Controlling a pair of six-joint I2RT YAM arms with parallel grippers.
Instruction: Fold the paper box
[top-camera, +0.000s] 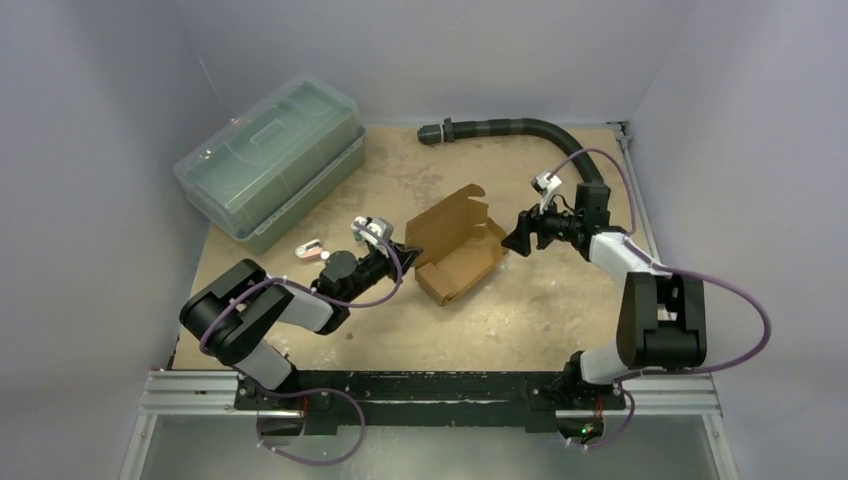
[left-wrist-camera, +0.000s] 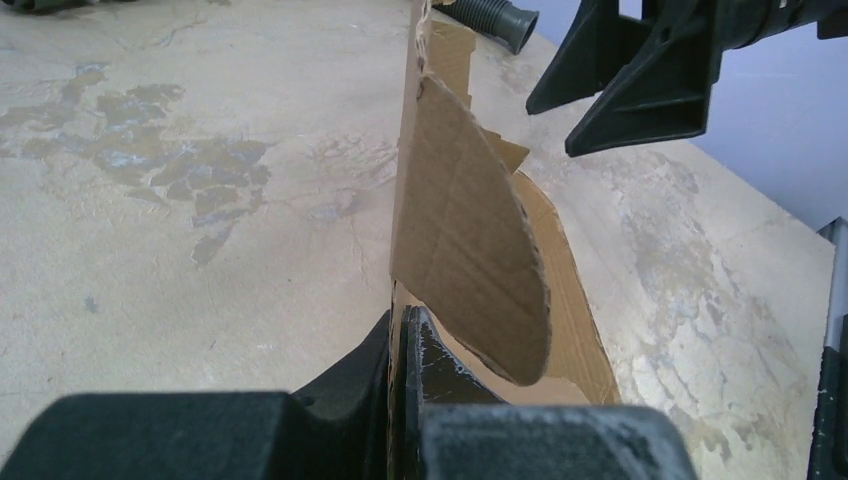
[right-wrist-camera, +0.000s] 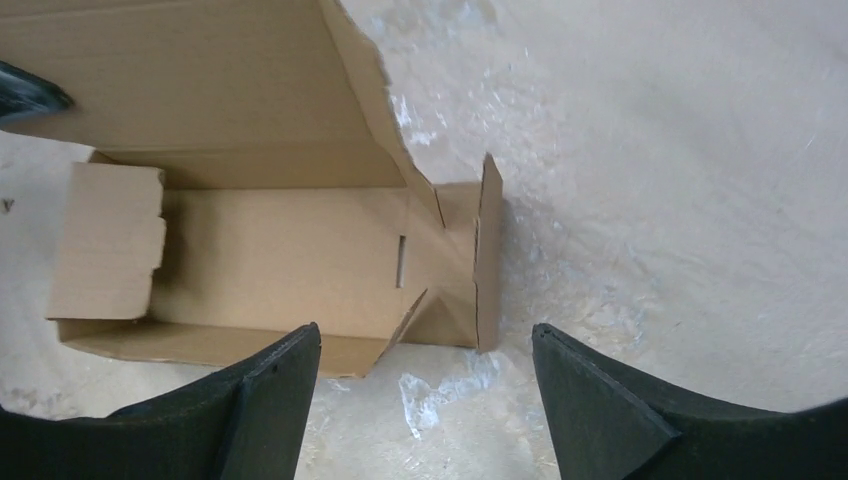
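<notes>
Left wrist view: left gripper clamps the paper box wall; right gripper, wide at two o'clock, should next press flaps.

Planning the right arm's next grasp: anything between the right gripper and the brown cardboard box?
Nothing visible. The open right gripper hangs just off the right end of the brown cardboard paper box, with only air between them. The left gripper is shut on the box's opposite wall, clear of that path.
</notes>
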